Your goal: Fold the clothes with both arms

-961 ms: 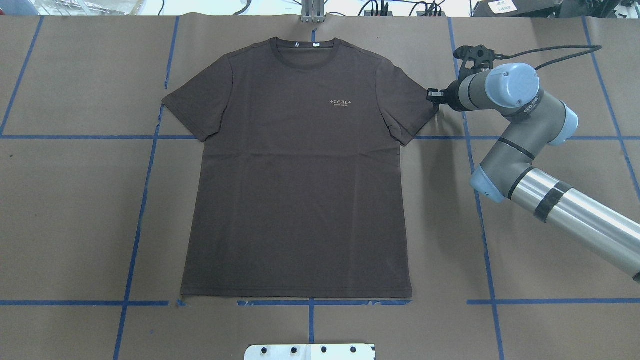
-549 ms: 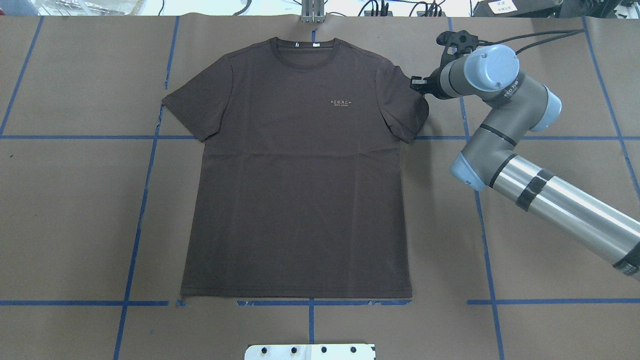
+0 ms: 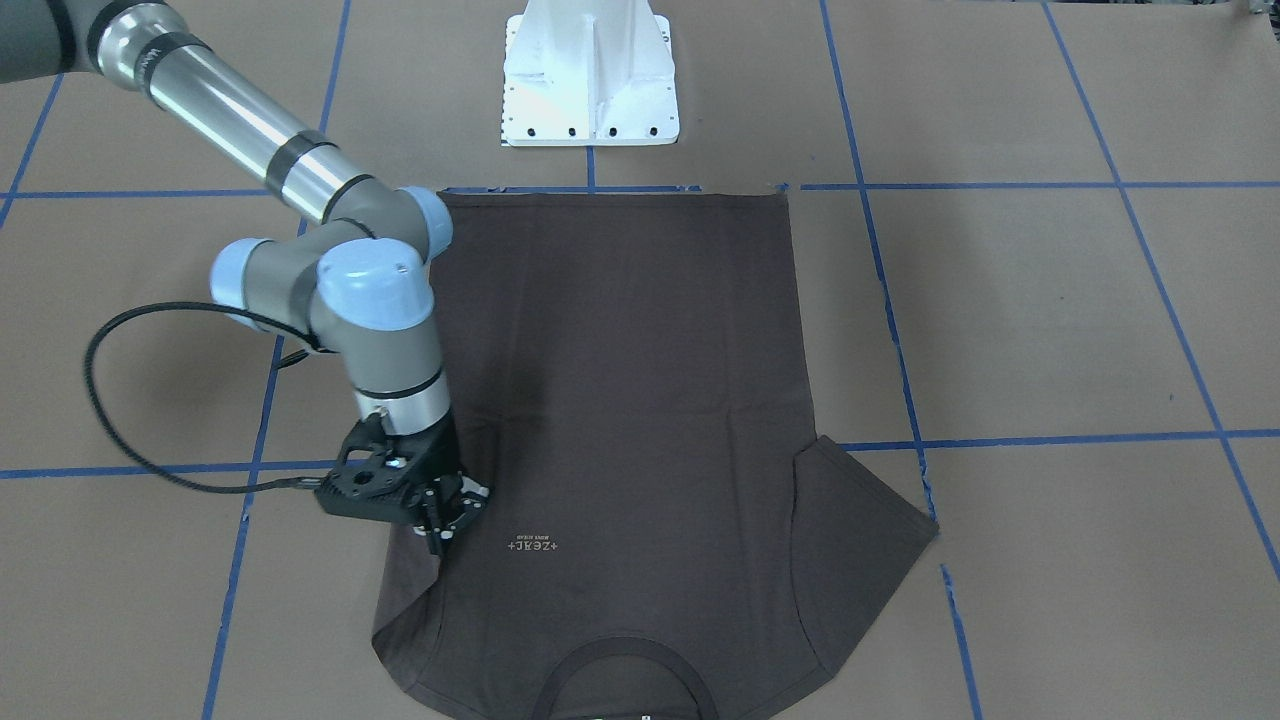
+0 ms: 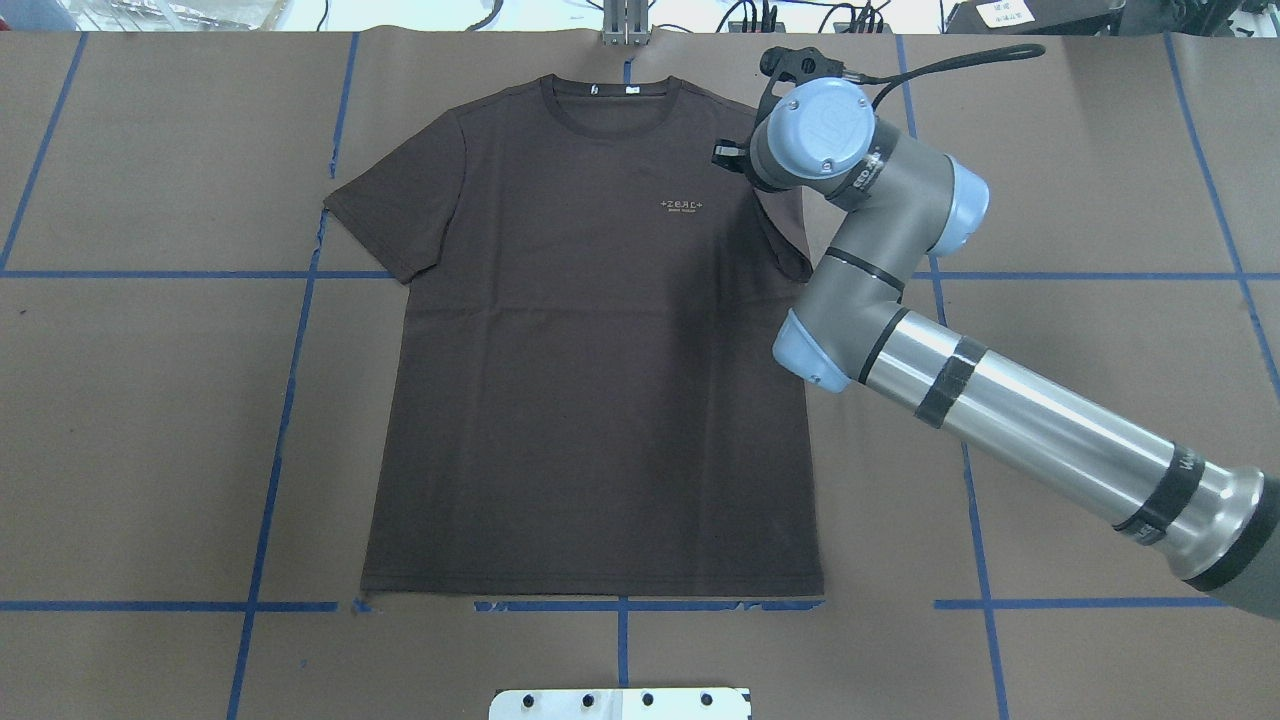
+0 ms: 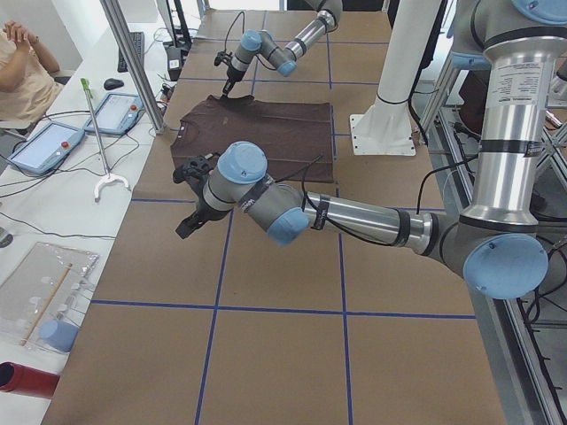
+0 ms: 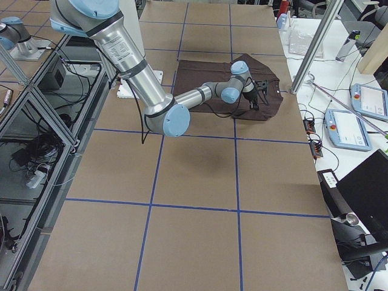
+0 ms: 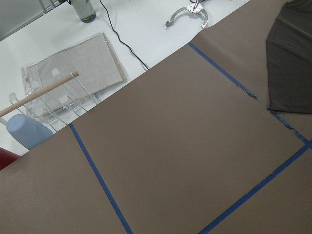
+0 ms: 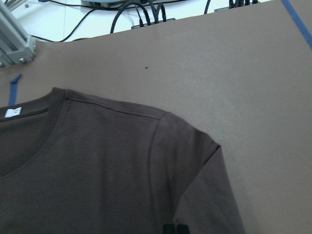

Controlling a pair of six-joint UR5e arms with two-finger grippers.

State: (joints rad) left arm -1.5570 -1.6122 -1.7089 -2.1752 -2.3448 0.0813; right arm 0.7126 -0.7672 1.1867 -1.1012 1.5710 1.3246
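Note:
The dark brown T-shirt (image 4: 590, 380) lies flat and face up on the brown paper, collar away from the robot. My right gripper (image 4: 722, 157) hovers over the shirt's right shoulder, shut on the edge of the right sleeve (image 3: 405, 600), which is lifted and drawn inward over the chest. The front-facing view shows that gripper (image 3: 438, 530) pinched on the fabric beside the pale logo (image 3: 532, 546). The other sleeve (image 4: 390, 215) lies spread out. My left gripper (image 5: 188, 226) hangs above bare paper to the shirt's left, clear of it; I cannot tell whether it is open or shut.
The white pedestal base (image 3: 590, 80) stands at the table's near edge, just behind the shirt's hem. Blue tape lines (image 4: 290, 400) grid the paper. A metal post (image 4: 625, 25) stands beyond the collar. Tablets (image 5: 49, 146), cables and a seated person (image 5: 22, 66) are past the far edge.
My right gripper has swept left and slightly farther back, from beside the shirt's right edge to over the shoulder, taking the sleeve with it so the sleeve folds inward.

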